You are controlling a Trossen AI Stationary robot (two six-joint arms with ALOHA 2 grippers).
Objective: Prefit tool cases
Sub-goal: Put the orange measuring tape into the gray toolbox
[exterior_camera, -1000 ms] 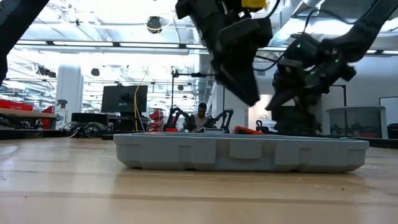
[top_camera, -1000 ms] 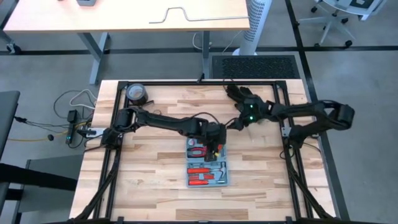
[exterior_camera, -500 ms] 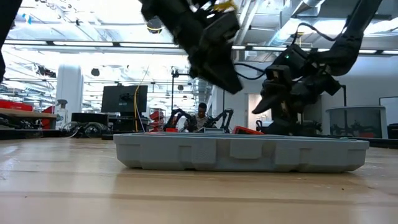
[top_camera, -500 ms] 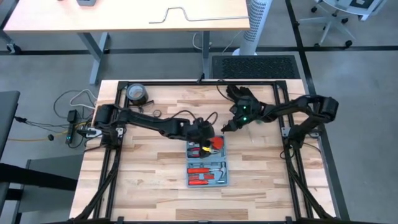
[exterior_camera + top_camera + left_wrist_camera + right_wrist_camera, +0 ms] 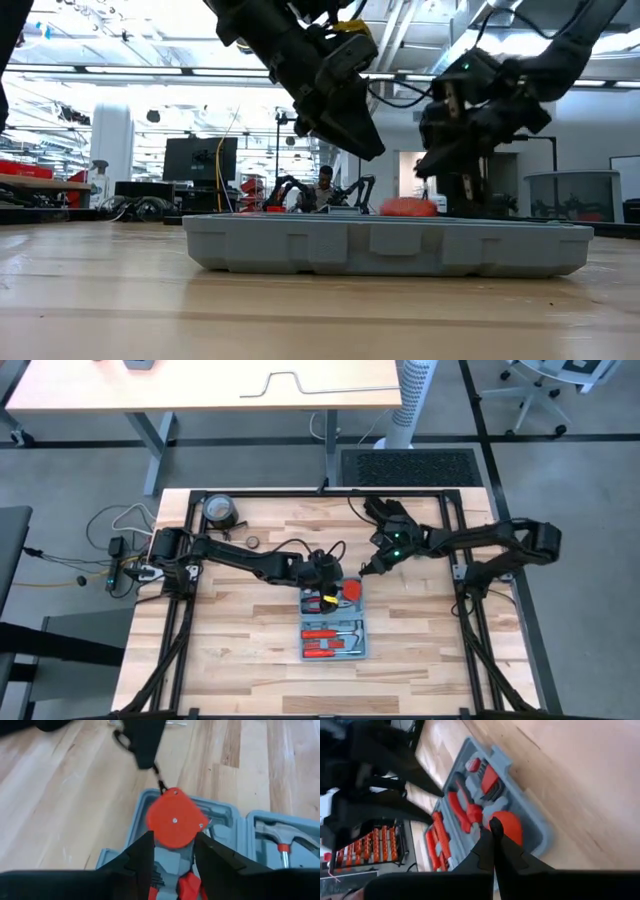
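- The tool case (image 5: 334, 622) lies open and flat on the bench (image 5: 240, 660), just below the middle of the high view, its long side running down the frame.
- It is light blue-grey plastic, with moulded slots holding red-handled tools: a hammer and drivers in the lower half, pliers in the upper half.
- New since a second ago: a red tape measure (image 5: 349, 593) now hangs over the case's upper right corner, where there was none before. It reads as held above the case, not seated in its slot.
- That suggests this tool is not fitted yet.
- The left gripper (image 5: 172, 851) has moved left, to the left side of the case's upper half, fingers apart, with the tape measure showing between them but not pinched.
- The right gripper (image 5: 367, 569) has swung in from the upper right and hangs just beside the tape measure, fingers pressed together on its strap.
- A roll of tape (image 5: 218, 510) sits well apart at the bench's upper left.
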